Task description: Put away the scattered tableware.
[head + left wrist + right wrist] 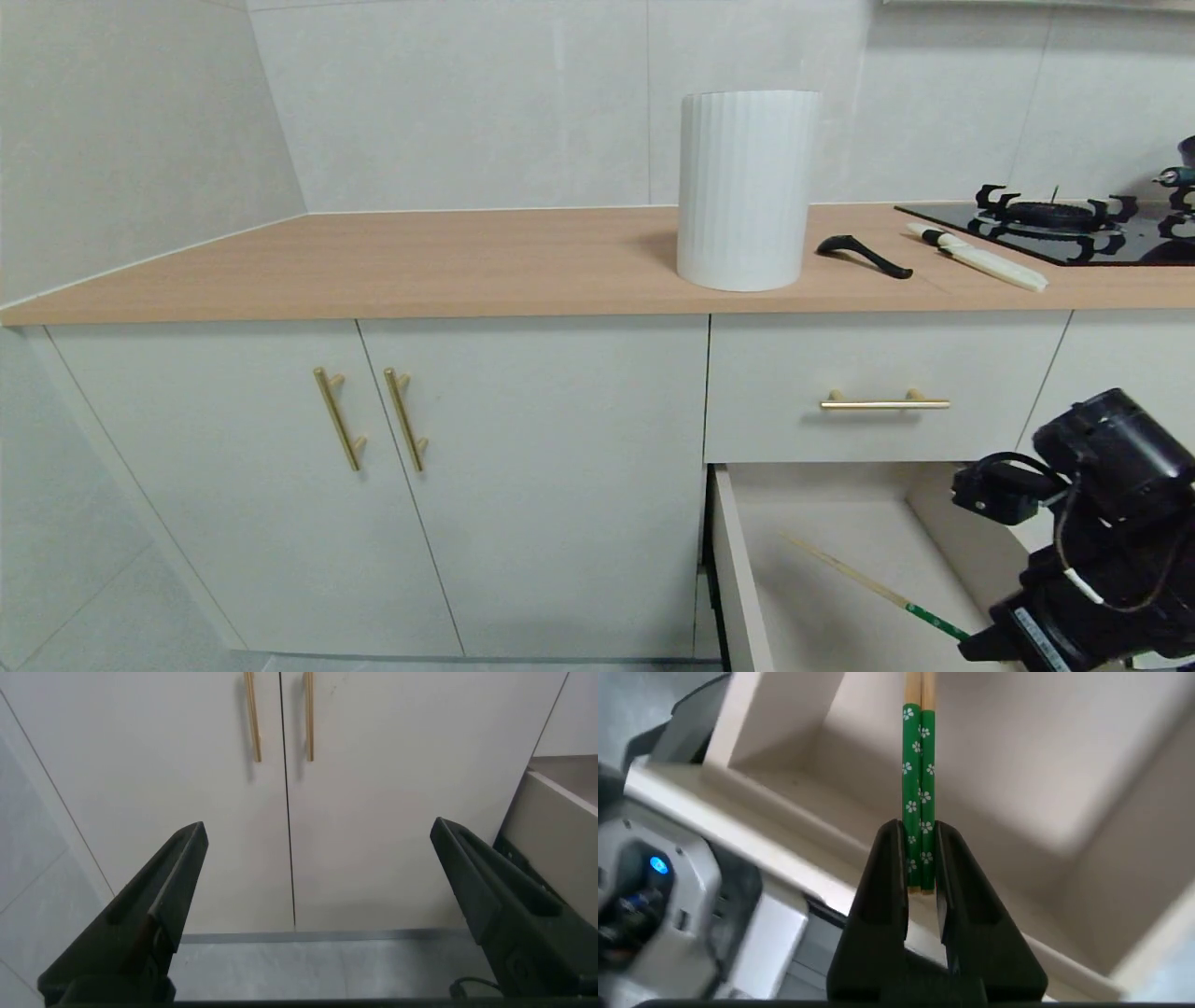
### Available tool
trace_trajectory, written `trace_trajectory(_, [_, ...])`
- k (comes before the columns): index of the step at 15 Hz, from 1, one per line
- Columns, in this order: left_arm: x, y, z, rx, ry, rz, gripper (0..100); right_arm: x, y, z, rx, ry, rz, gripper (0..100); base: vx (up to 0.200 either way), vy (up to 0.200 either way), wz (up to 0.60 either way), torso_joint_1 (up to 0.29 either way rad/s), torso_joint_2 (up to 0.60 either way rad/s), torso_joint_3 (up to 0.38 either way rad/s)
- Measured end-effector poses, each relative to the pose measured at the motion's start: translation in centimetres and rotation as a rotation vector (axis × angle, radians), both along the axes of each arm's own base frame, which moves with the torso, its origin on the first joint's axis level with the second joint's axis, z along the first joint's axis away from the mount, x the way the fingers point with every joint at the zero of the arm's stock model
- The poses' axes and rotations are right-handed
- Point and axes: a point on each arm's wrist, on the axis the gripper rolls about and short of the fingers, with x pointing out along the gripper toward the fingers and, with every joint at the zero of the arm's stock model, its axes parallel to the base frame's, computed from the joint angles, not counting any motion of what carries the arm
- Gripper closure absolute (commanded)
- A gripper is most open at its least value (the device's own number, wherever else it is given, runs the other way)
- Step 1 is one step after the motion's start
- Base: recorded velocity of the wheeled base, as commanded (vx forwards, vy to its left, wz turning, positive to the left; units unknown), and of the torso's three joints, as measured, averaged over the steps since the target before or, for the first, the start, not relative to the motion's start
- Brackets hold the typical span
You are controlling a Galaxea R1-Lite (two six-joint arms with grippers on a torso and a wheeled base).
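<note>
Right end effector [921, 840] pinching a pair of chopsticks [915, 775] at their green painted end. The shafts slant down inside the open drawer [738, 560], tips apart from its left wall. Left end effector [318, 831] spread wide, facing the cupboard doors [374, 784]. Towards the right end of the surface [420, 261], near its front edge: white ribbed canister [744, 187], black tool [864, 254], pale knife [980, 259].
</note>
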Motion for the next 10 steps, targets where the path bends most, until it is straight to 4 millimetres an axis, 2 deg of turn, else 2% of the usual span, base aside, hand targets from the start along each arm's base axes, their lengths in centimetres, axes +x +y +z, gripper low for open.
trace_trajectory(3, [0.0, 0.0, 0.0, 0.000, 0.000, 0.000, 0, 4.0, 1.6, -2.4, -0.014, 0.102, -0.065, 100, 0.000, 0.000, 0.00, 0.000, 0.00, 0.000])
trace_trajectory(7, [0.0, 0.0, 0.0, 0.000, 0.000, 0.000, 0, 9.5, 3.9, -5.8, -0.048, 0.139, -0.125, 100, 0.000, 0.000, 0.00, 0.000, 0.00, 0.000])
trace_trajectory(10, [0.0, 0.0, 0.0, 0.000, 0.000, 0.000, 0, 12.5, 5.5, -8.7, -0.096, 0.160, -0.229, 100, 0.000, 0.000, 0.00, 0.000, 0.00, 0.000])
